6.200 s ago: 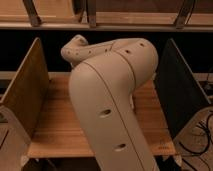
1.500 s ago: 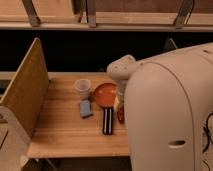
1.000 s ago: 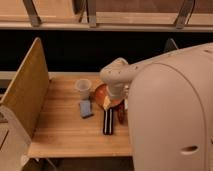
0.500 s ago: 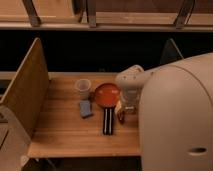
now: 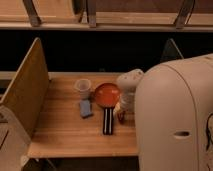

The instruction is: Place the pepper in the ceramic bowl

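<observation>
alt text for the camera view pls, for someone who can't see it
A robot's bulky white arm fills the right side, with its gripper just right of an orange-red ceramic bowl on a wooden table. A pale cup, a blue block and a dark bar sit nearby.

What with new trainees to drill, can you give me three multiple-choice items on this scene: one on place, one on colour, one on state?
1. The hand is: A. low beside the ceramic bowl; B. against the wooden side wall; C. out of view.
2. The ceramic bowl is: A. blue; B. white; C. orange-red.
3. The pale cup is: A. on its side; B. upright; C. upside down in the bowl.
Key: 1 A, the hand hangs under the white arm at the bowl's edge; 2 C, its glossy inside shows orange-red; 3 B, its open rim faces up.
</observation>
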Controlling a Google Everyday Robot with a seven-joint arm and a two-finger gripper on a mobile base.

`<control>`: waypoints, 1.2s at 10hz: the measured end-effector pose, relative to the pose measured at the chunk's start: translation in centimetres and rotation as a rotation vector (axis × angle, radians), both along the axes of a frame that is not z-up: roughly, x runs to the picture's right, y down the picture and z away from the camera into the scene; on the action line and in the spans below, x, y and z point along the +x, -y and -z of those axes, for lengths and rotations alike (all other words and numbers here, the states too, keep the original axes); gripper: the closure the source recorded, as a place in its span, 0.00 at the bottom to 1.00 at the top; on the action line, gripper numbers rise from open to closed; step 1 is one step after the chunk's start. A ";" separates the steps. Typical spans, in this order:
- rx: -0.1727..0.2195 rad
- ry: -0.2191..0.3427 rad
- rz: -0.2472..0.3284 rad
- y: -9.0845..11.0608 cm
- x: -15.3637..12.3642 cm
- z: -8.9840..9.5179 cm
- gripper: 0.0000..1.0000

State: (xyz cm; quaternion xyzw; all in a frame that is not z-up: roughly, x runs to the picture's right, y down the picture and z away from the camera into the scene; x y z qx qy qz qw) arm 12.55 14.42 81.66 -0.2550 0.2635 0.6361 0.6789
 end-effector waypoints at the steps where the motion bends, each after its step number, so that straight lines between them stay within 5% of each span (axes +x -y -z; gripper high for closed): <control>1: 0.000 0.001 0.002 0.1 -0.2 -0.1 0.20; 8: -0.042 -0.056 -0.116 -1.9 2.2 -2.3 0.20; 12: -0.070 -0.050 -0.138 -2.5 2.0 -3.5 0.20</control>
